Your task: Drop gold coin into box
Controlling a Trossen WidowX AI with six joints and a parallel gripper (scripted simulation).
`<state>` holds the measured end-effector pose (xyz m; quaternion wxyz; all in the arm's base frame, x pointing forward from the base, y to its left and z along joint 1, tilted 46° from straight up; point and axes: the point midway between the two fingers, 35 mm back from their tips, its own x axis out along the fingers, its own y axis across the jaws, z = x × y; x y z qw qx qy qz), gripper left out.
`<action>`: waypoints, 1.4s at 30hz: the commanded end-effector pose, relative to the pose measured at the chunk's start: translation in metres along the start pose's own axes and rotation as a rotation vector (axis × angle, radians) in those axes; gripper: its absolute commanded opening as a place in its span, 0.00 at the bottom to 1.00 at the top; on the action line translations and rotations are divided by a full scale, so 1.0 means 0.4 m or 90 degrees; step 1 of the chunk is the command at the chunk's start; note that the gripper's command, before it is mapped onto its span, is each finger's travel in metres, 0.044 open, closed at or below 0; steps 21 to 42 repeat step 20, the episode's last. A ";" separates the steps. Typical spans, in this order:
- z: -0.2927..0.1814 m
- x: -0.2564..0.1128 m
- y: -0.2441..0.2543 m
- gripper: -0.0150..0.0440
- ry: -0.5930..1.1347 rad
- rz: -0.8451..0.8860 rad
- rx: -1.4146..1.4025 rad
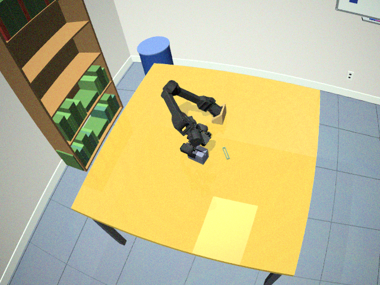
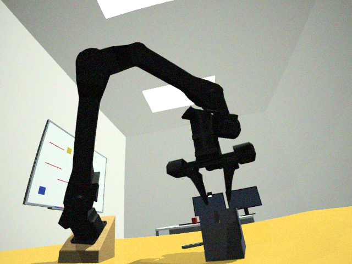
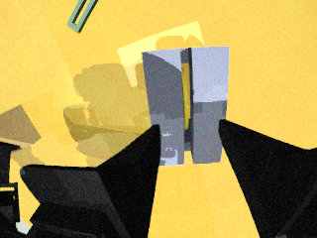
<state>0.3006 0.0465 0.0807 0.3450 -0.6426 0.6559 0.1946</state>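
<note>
The grey box (image 1: 202, 157) (image 2: 224, 244) (image 3: 210, 74) stands on the table below my gripper. The gold coin (image 3: 186, 96) shows edge-on within the dark slot in the lid. How deep the coin sits cannot be told. My gripper (image 2: 217, 205) (image 3: 189, 128) is open, with nothing between the fingers. Its tips are just above the lid, one on each side of the slot. The green holder (image 1: 228, 158) (image 2: 193, 245) (image 3: 73, 27) is empty and lies beside the box.
The arm's wooden base (image 1: 222, 116) (image 2: 85, 256) stands on the yellow table (image 1: 260, 122). A tall bookshelf (image 1: 50, 135) and a blue bin (image 1: 154, 46) stand beyond the table's edges. Two monitors are in the background of the exterior view.
</note>
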 end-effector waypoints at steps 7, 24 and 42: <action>0.001 -0.079 0.001 1.00 -0.003 -0.003 0.004; -0.005 -0.146 0.007 1.00 0.001 -0.001 0.001; -0.005 -0.146 0.007 1.00 0.001 -0.001 0.001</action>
